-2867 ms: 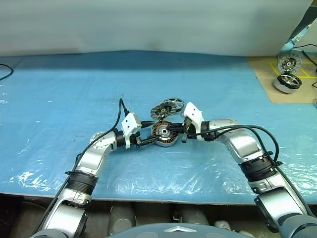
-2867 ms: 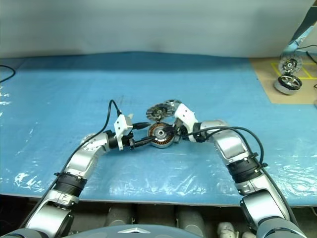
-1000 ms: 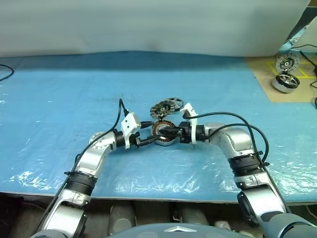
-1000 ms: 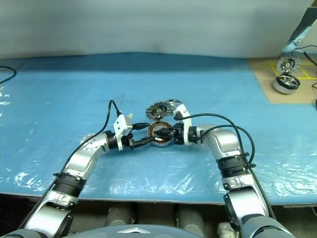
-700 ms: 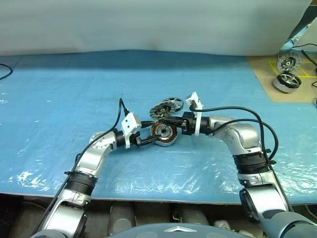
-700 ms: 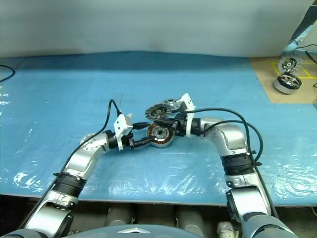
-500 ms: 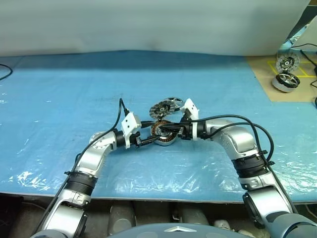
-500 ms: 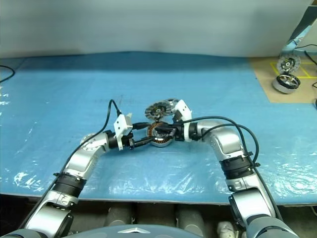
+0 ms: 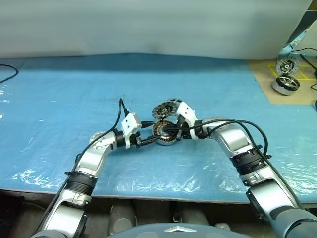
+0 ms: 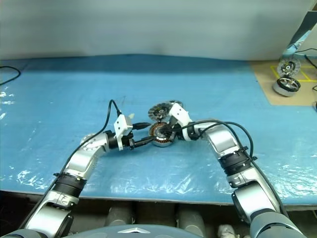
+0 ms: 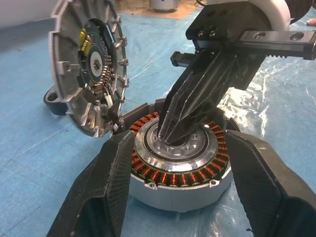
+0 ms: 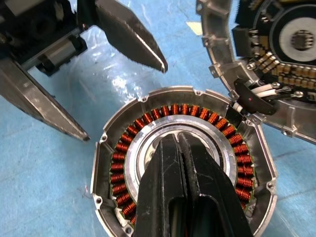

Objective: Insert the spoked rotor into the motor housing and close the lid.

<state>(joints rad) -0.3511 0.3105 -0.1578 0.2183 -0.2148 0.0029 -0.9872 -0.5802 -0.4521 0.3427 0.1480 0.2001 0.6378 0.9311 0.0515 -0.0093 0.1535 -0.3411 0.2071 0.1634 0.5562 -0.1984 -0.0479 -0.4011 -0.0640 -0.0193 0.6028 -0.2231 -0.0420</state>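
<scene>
Motor housing (image 9: 164, 134) mid-table on blue plastic sheet (image 9: 59, 99), wide bare sheet all round; a similar motor on brown board far right, well apart. Left gripper (image 11: 180, 163) open, fingers flanking housing wall. Right gripper (image 12: 178, 148) closed, tip on central hub. Wrist views show copper windings, hinged lid (image 11: 89, 69) tilted up (circuit board inside). Spoked rotor partly visible behind lid.

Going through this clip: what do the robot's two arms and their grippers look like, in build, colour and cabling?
Both arms are glossy silver-grey shells with black ribbed joint collars. Each wrist carries a white block with a loose black cable looping back along the forearm. The left gripper has two broad black wedge-shaped fingers; the right gripper has two black tapering fingers.
</scene>
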